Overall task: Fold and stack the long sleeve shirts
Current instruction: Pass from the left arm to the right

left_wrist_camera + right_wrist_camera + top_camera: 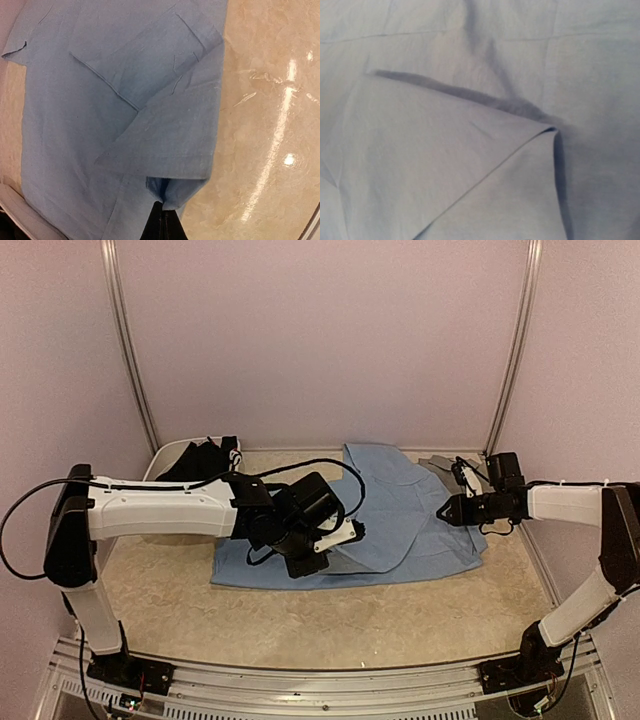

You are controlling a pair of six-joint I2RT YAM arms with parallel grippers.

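Note:
The light blue shirt [400, 515] lies spread across the middle of the table, with a folded layer on top [165, 130]. My left gripper [352, 531] is over its left half. Its black fingers [165, 222] are shut on a pinched fold of the blue cloth. My right gripper [446, 510] is at the shirt's right part. Its wrist view is filled by the blue shirt [470, 170] lying below, with a folded edge, and the fingers are out of view. A grey shirt [440, 463] peeks out behind the blue one. A black shirt [205, 458] lies at the back left.
A white tub [163, 457] holds the black shirt at the back left corner. Bare marbled tabletop [270, 125] stretches along the shirt's near edge. Walls and metal posts close in the back and both sides.

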